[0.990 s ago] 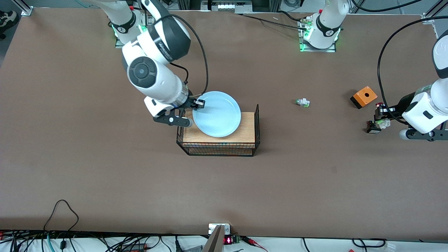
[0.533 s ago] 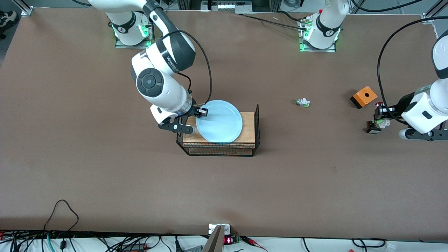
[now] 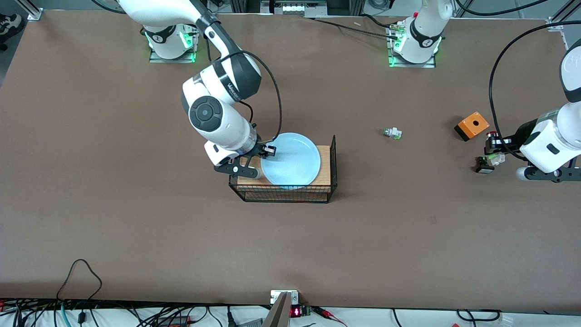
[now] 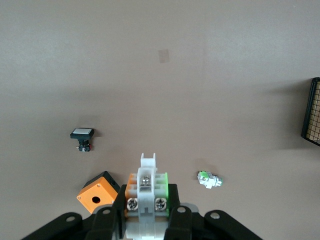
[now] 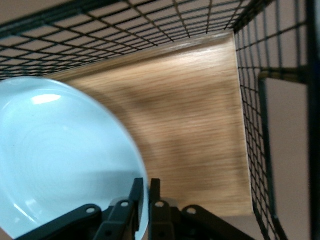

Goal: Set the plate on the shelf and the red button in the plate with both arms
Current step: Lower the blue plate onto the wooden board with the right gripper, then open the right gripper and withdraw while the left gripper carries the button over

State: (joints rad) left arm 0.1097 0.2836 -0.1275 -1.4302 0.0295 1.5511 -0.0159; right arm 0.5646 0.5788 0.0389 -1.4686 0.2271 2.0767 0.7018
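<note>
The pale blue plate is over the wooden board in the black wire basket. My right gripper is shut on the plate's rim at the end toward the right arm. In the right wrist view the fingers pinch the plate edge above the board. My left gripper is shut on the red button and holds it above the table next to the orange box. In the left wrist view the gripper clamps the button's whitish body. The red cap is hidden there.
An orange box with a hole, a black button with a white face and a green-capped switch lie on the brown table. They also show in the left wrist view: box, black button, switch. The basket walls stand around the board.
My right arm has carried the plate toward the left arm's end of the table and nearer to the front camera, more fully over the basket's board. The left arm has barely moved.
</note>
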